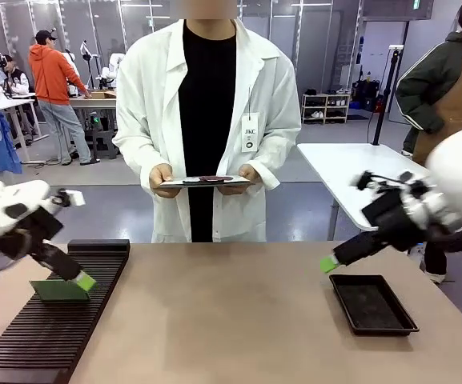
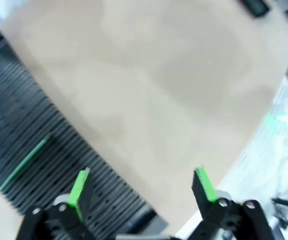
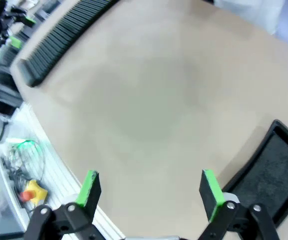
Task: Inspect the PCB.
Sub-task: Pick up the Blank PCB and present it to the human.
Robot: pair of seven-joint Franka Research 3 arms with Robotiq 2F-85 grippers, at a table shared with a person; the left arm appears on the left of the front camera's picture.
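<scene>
Board: the circuit board [image 1: 58,290] stands on edge in the slotted rack [image 1: 22,352] at my left end of the table [image 1: 231,320], green face turned toward my side.
Board's long axis: in the left wrist view it is a thin green strip [image 2: 24,162] running along one slot, across the rack's [image 2: 14,100] length and slanted against the line between my fingers.
Left claw: the left claw [image 1: 82,282] is spread fully and has hold of nothing; between its fingers [image 2: 79,187] I see only rack and bare table.
Board from left claw: it lies outside the jaws, off beyond one finger. From the front, the green pad sits just at the board's upper right corner, and I cannot tell whether it touches.
Right claw: the right claw [image 1: 329,264] is also wide open and holding nothing, hanging over the table just beside the black tray [image 1: 372,304], well apart from the board.
Nearer arm: the left, by far.
What the move turns on: I judge the left claw must shift sideways and roll until its fingers straddle the thin edge.
Person: stands across the table holding a flat, pale tray [image 1: 205,182].
</scene>
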